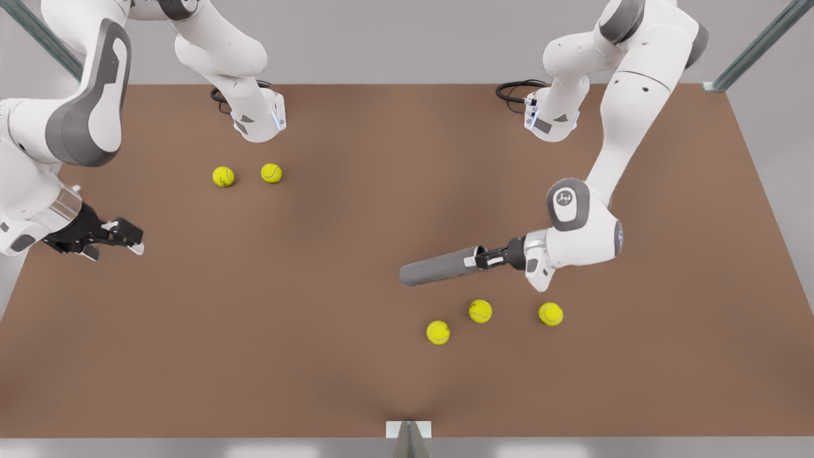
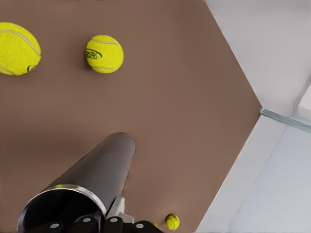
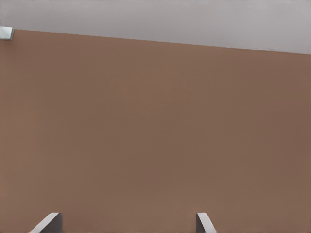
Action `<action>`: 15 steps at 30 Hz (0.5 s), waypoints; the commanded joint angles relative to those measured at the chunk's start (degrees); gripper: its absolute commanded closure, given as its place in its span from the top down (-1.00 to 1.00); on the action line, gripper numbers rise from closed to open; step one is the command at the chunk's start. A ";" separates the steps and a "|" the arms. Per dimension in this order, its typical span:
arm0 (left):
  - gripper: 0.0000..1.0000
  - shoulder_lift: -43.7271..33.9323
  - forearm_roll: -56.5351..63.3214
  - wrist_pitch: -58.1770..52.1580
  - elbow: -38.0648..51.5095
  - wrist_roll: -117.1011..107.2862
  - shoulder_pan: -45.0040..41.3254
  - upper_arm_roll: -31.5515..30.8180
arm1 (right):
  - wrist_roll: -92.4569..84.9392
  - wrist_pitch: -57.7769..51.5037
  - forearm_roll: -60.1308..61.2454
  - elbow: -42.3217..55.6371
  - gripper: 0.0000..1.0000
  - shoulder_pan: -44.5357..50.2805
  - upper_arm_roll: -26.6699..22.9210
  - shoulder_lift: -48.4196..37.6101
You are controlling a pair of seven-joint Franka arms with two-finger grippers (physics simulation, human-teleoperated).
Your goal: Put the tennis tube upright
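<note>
Front view: five tennis balls (image 1: 223, 176), one tennis tube (image 1: 439, 266)

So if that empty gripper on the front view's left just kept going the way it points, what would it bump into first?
Probably nothing soon: the right gripper, jaws open, points across bare table. The tube held by the left gripper lies far along roughly that line, though depth is unclear.
</note>
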 commanded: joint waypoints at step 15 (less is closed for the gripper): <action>-0.57 -4.98 23.15 -4.30 1.99 -11.85 3.26 0.25 | 0.07 2.70 -1.04 -0.27 1.00 1.17 1.49 6.30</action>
